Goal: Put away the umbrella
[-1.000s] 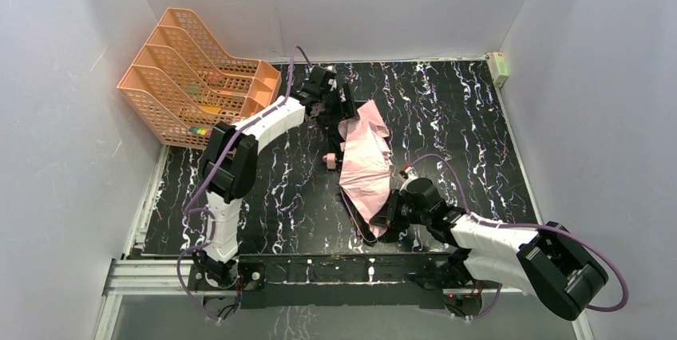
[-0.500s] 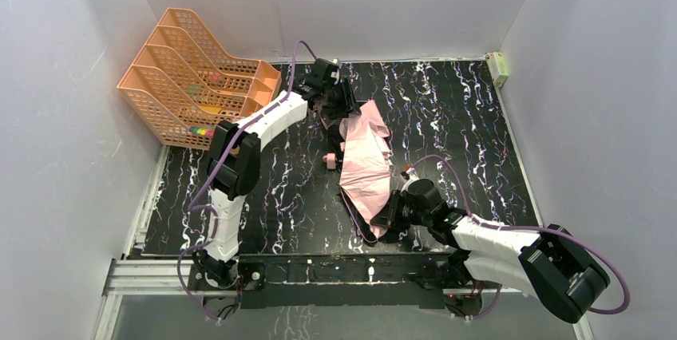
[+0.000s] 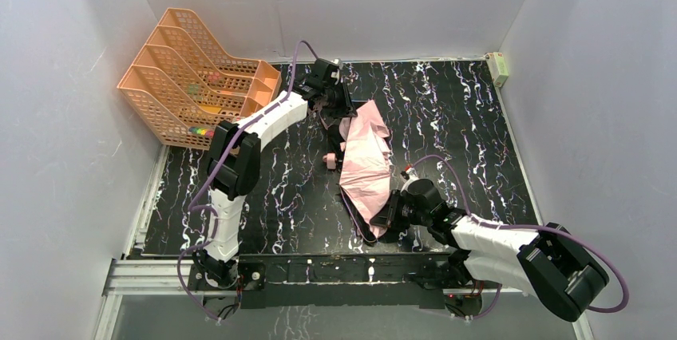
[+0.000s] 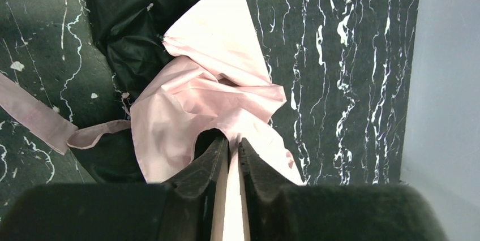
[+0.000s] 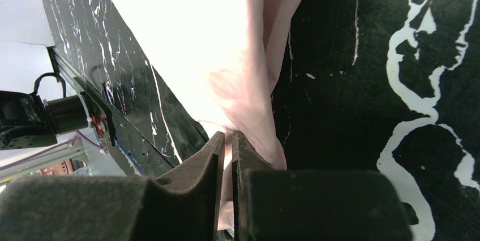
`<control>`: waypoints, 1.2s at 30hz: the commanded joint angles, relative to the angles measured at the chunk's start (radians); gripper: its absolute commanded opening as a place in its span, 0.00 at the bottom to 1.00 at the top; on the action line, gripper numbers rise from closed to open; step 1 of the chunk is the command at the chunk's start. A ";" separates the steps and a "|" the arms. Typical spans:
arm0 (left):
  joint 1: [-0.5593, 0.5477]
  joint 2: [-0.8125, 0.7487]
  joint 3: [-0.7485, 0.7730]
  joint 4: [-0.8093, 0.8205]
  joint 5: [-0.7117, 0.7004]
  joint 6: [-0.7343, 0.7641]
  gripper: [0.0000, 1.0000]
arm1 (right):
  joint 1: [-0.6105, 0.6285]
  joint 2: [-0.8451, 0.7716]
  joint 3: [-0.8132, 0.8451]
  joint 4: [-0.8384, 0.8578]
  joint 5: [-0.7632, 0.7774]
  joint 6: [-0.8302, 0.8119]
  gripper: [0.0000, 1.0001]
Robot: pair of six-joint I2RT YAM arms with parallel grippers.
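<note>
The umbrella (image 3: 366, 160) lies collapsed in the middle of the black marbled table, pale pink fabric up, black underside showing at its edges. Its small pale handle (image 3: 328, 162) pokes out on the left. My left gripper (image 3: 342, 111) is at the umbrella's far end, shut on a fold of pink fabric (image 4: 226, 91); the cloth runs between the fingers (image 4: 233, 145). My right gripper (image 3: 387, 219) is at the near end, shut on the pink fabric (image 5: 249, 82) there, with cloth pinched between its fingers (image 5: 227, 139).
An orange mesh file rack (image 3: 192, 77) stands at the back left, with small coloured items in it. A small pale box (image 3: 499, 67) sits in the back right corner. White walls enclose the table on three sides.
My left gripper has closed on the umbrella's far fabric after reaching slightly toward it. The right gripper has kept its hold and barely moved.
</note>
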 commanded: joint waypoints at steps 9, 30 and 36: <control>-0.001 -0.124 0.019 0.048 0.075 0.075 0.00 | 0.004 0.125 0.002 0.055 0.036 0.028 0.16; -0.158 -0.510 -0.254 0.100 -0.066 0.157 0.00 | 0.003 0.037 0.192 -0.083 0.043 -0.068 0.26; -0.271 -0.676 -0.444 0.154 -0.189 0.143 0.00 | 0.003 -0.224 0.274 -0.436 0.176 -0.071 0.31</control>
